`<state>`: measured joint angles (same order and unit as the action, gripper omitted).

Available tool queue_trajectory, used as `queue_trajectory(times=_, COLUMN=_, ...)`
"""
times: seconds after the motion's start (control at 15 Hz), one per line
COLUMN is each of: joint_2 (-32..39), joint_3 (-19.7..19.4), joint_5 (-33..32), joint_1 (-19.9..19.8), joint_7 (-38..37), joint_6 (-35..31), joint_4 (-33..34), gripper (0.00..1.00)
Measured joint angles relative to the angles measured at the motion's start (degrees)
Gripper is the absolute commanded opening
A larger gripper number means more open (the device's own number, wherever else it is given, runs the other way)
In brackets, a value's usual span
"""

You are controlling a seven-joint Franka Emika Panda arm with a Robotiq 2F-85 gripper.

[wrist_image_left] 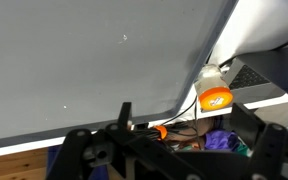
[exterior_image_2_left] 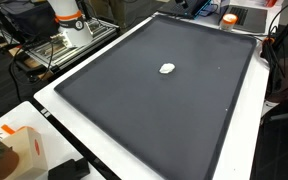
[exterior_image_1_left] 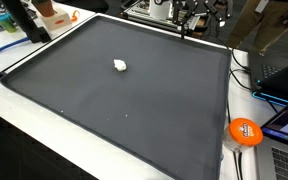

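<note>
End effector point(wrist_image_left: 174, 152) (jaws apart) half cropped below.

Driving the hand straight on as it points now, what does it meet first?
The hand would most likely meet the dark grey mat first; nothing shows in between in the wrist view. The round orange disc sits off to the side past the mat's edge. Depth is unclear.

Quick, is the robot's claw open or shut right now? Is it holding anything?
Gripper: open, jaws wide apart, holding nothing.
</note>
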<state>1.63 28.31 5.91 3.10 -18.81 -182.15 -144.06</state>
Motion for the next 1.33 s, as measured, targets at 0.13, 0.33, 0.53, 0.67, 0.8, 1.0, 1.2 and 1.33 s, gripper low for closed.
queue_trajectory(times=0.13, joint_2=0.75, joint_3=-0.77, joint_5=0.0, joint_1=0.92, joint_7=0.03, joint_6=-0.01, joint_4=-0.05, gripper=1.0)
queue_trajectory(times=0.33, joint_2=0.79, joint_3=-3.14, joint_5=0.58, joint_1=2.94, joint_7=0.05, joint_6=1.31, joint_4=0.15, gripper=1.0)
queue_trajectory(times=0.53, joint_2=-2.52, joint_3=-3.57, joint_5=6.24, joint_1=2.26, joint_7=0.16, joint_6=14.06, joint_4=0.54, gripper=1.0)
queue_trajectory(times=0.67, joint_2=-5.84, joint_3=-4.4, joint_5=13.54, joint_1=3.16, joint_7=3.38, joint_6=23.56, joint_4=0.63, gripper=1.0)
queue_trajectory(times=0.8, joint_2=-9.27, joint_3=-7.49, joint_5=18.38, joint_1=5.92, joint_7=5.13, joint_6=33.39, joint_4=0.9, gripper=1.0)
queue_trajectory(times=1.0, joint_2=-13.78, joint_3=-10.52, joint_5=19.08, joint_1=7.68, joint_7=3.32, joint_6=48.18, joint_4=2.01, gripper=1.0)
queue_trajectory(times=1.2, joint_2=-18.42, joint_3=-12.41, joint_5=15.29, joint_1=7.44, joint_7=-2.47, joint_6=62.49, joint_4=4.61, gripper=1.0)
queue_trajectory(times=1.33, joint_2=-22.43, joint_3=-13.0, joint_5=9.54, joint_1=6.36, joint_7=-7.8, joint_6=71.34, joint_4=7.85, gripper=1.0)
